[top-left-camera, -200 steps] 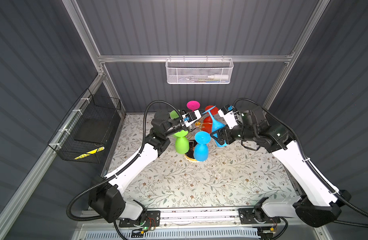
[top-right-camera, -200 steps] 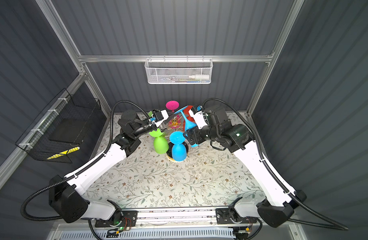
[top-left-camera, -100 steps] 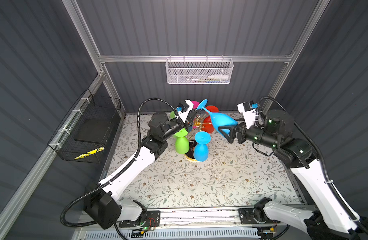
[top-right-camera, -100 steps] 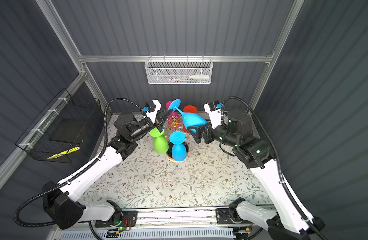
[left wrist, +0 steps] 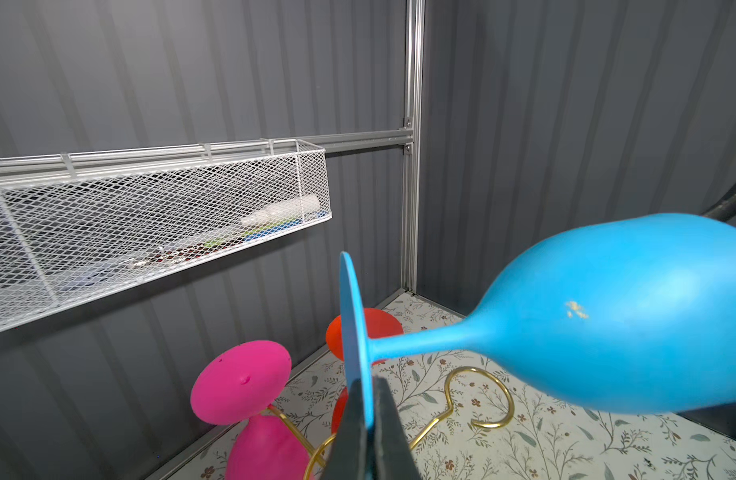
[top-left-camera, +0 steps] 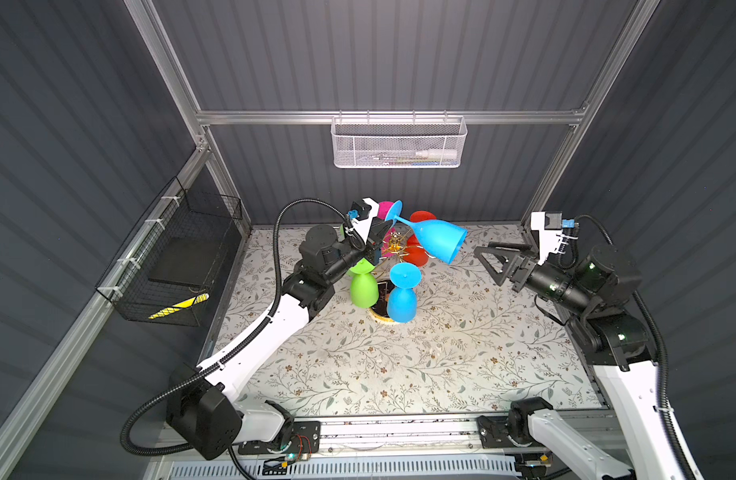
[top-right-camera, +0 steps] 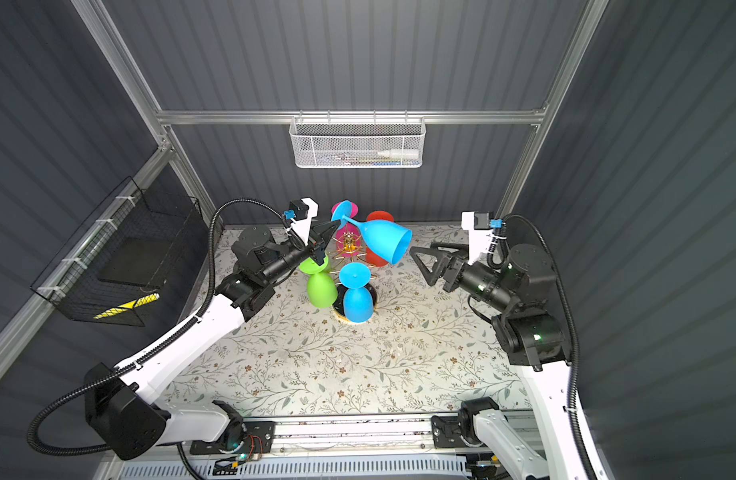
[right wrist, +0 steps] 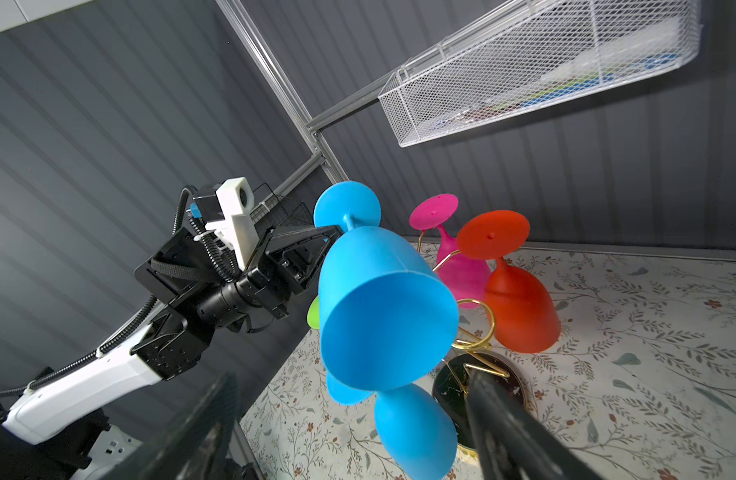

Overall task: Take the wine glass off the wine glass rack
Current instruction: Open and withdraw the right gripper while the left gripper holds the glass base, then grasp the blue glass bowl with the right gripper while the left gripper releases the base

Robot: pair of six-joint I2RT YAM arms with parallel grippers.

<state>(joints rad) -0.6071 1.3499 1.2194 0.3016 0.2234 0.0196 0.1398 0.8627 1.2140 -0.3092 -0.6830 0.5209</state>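
wine glass: blue wine glass (top-left-camera: 434,241) (top-right-camera: 385,242) (left wrist: 607,316) (right wrist: 382,307) is off the arms and in the air over the wine glass rack (top-left-camera: 394,245) (top-right-camera: 348,244). It lies almost level, foot left, mouth right.
left gripper: left gripper (top-left-camera: 383,227) (top-right-camera: 331,228) (left wrist: 368,419) has its jaws clamped on the edge of the foot disc.
rack: far centre of the floral mat (top-left-camera: 399,361). We see one gold ring arm under the held stem, not touching it.
around: pink glass (right wrist: 457,266) and red glass (right wrist: 520,307) hang bowl-down on the far side. Green glass (top-left-camera: 363,286) and second blue glass (top-left-camera: 401,297) hang on the near side.
in the way: the red glass sits just below the held bowl.
right gripper: right gripper (top-left-camera: 489,262) (top-right-camera: 426,264) has its jaws wide apart and holds nothing. It sits near the glass mouth on the right, apart from it.
left arm: rises from near left, wrist over the green glass.
right arm: elbow high at the right, forearm pointing left.
walls: white mesh basket (top-left-camera: 397,143) far, black wire basket (top-left-camera: 170,262) left, both well apart from the arms.
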